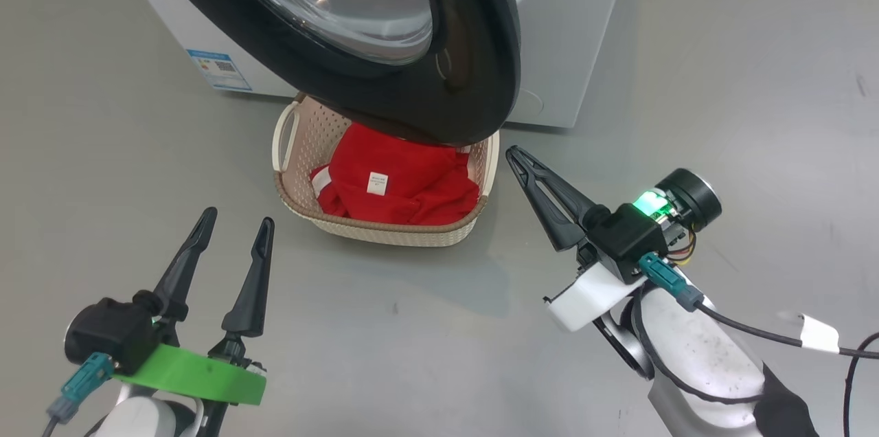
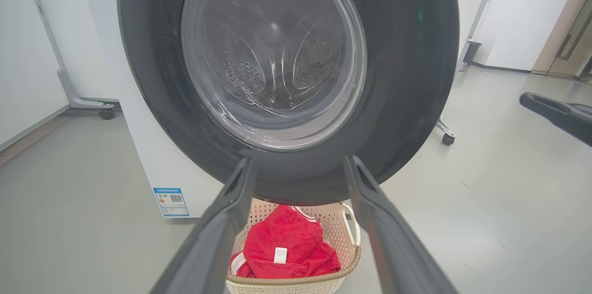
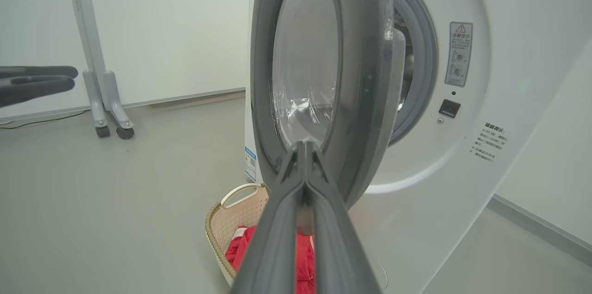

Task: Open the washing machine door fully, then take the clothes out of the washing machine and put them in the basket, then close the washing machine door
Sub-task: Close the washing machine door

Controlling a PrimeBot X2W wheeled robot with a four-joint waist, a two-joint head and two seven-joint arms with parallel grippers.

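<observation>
Clothes (image 1: 405,183) of bright red, a small white tag (image 1: 376,183) uppermost, lie heaped in the cream perforated basket (image 1: 384,231) at the centre of the head view. The basket stands on the grey floor (image 1: 721,80) against the foot of the white washing machine (image 1: 570,31). At 12 o'clock the washing machine door (image 1: 474,80), glossy black around a bulging clear glass bowl, stands swung out from the machine, and its lower rim overhangs the basket's far end, hiding that end.

From the right wrist view the door is seen nearly edge-on, with a gap between its inner face and the grey rubber ring (image 3: 423,53) of the opening. A blue label (image 1: 220,69) marks the machine's side at 11 o'clock.

The right gripper (image 1: 515,155) reaches in from 4 o'clock, its jaws pressed together on nothing, tip just beside the basket's right rim and near the door's lower edge, touching neither. The left gripper (image 1: 237,219) hangs at 7 o'clock, jaws spread wide and empty, well clear of the basket.

Bare floor lies open at 9 o'clock and 3 o'clock of the basket. Farther off, the wheeled foot of a white frame (image 3: 108,123) shows at 9 o'clock in the right wrist view.
</observation>
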